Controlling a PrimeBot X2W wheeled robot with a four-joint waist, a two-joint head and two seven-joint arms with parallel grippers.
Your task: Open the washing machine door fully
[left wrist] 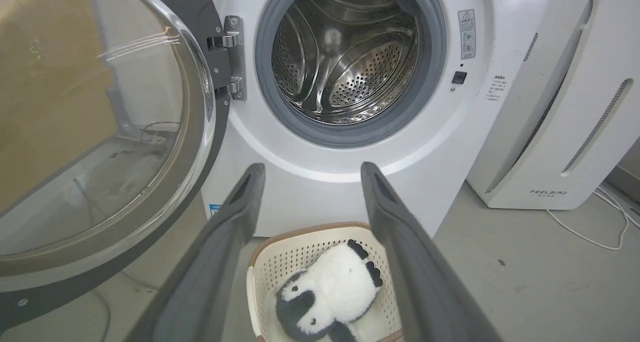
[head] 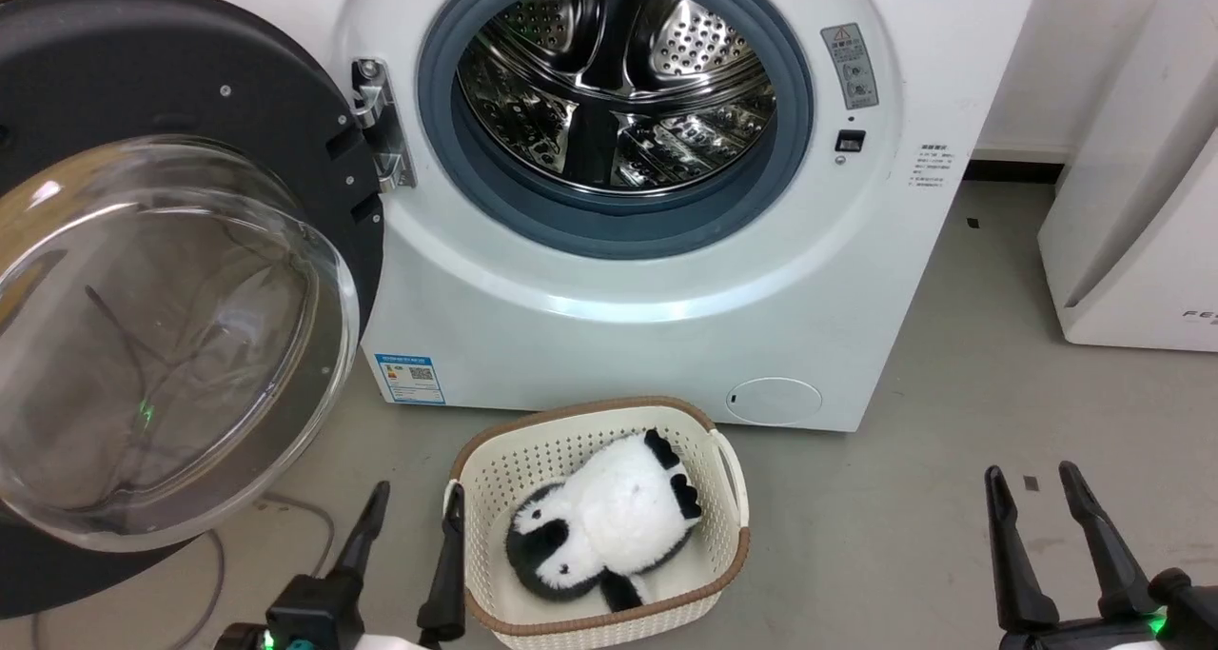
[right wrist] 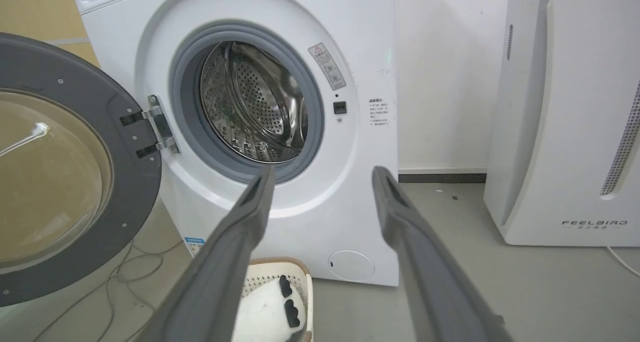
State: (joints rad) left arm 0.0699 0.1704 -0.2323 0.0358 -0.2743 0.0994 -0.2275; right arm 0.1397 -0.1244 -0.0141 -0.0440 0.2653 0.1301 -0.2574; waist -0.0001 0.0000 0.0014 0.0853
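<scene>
The white washing machine stands ahead with its steel drum and grey rubber ring exposed. Its door is swung wide to the left on a metal hinge, dark grey inner face and bulging glass bowl turned toward me. My left gripper is open, low, in front of the machine, right of the door and touching nothing. At the lower right my right gripper is open and holds nothing.
A cream basket holding a black-and-white plush toy sits on the grey floor before the machine, just right of my left gripper. A white FEELBIRD appliance stands to the right. Cables lie under the door.
</scene>
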